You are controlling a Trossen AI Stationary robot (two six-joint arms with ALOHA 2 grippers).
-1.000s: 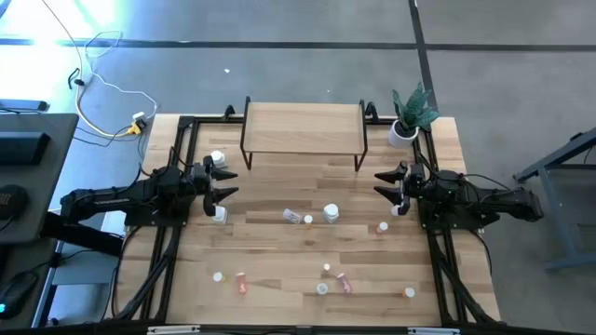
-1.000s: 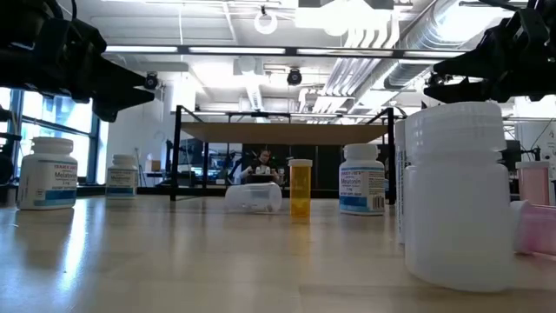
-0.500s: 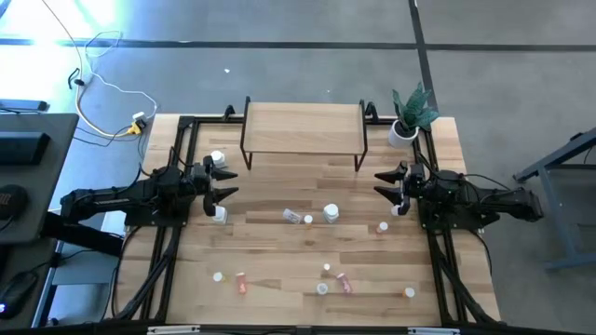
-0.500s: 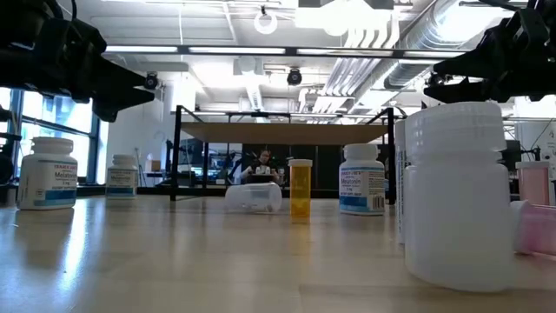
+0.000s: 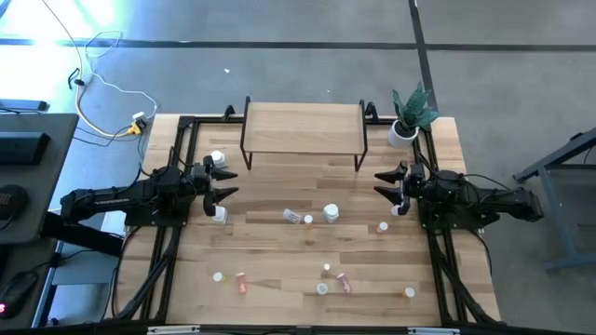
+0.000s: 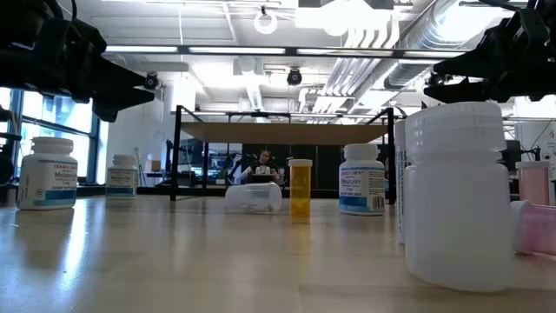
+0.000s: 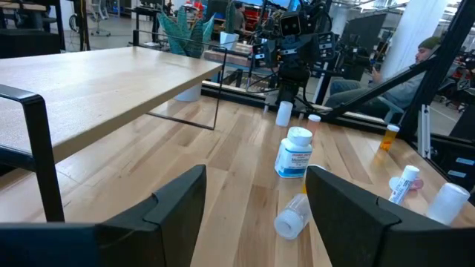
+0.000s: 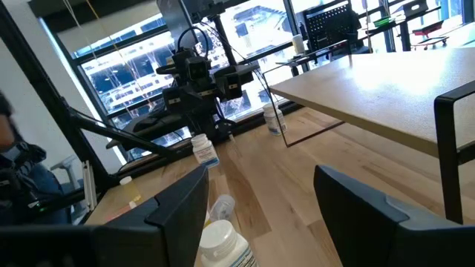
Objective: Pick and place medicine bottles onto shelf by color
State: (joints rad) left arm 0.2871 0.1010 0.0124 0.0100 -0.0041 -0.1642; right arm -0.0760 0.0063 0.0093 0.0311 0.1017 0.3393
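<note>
The medicine bottles stand and lie scattered on the wooden table. A labelled white one and a clear one on its side are at the middle. Small white, pink and orange ones are toward the near edge. Two white bottles stand by my left gripper. The shelf stands on its black legs at the far edge with nothing on top. My left gripper hovers open at the table's left side. My right gripper hovers open at the right. Both point level toward the middle, with nothing between their fingers.
A white plant pot with a green plant stands at the far right corner beside the shelf. Black frame rails run along both table sides. A person shows in the room beyond the table. Bare wood lies between shelf and bottles.
</note>
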